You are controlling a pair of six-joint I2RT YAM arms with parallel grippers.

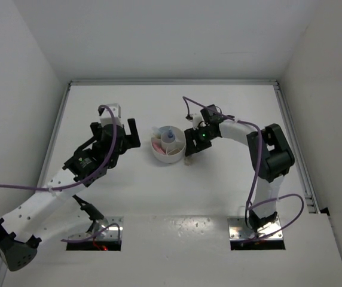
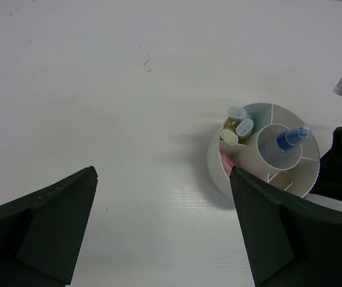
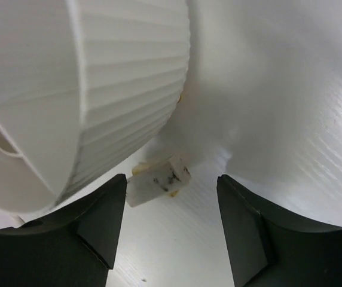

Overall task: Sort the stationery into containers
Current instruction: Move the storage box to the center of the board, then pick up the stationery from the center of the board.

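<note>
From above, my left gripper [image 1: 134, 135] hangs wide open just left of the round white tub [image 1: 172, 159], clear of it. My right gripper [image 1: 190, 153] sits low at the tub's near-right side, over a small whitish stub [image 1: 187, 161] lying on the table [image 1: 219, 191] just beside the tub's wall.

In the left wrist view, my fingers [image 2: 51, 227] stand far apart with only bare table between them. The tub [image 2: 216, 164] is off to the right. A blue marker [image 2: 292, 138] leans in its centre cup. Two pale blue-capped pieces [image 2: 238, 113] and a yellowish piece [image 2: 229, 137] share one left compartment, and a pink piece [image 2: 226, 159] shows in the next compartment, nearer me.

In the right wrist view, my right gripper [image 3: 171, 179] is about half open and grips nothing. The whitish stub [image 3: 158, 180], speckled dark, lies flat on the table between my fingers [image 3: 249, 233], just beside the tub's ribbed wall [image 3: 123, 89]. Its one end is close to the finger on the view's left, and I cannot tell whether they touch. A clear gap separates it from the other finger.
</note>
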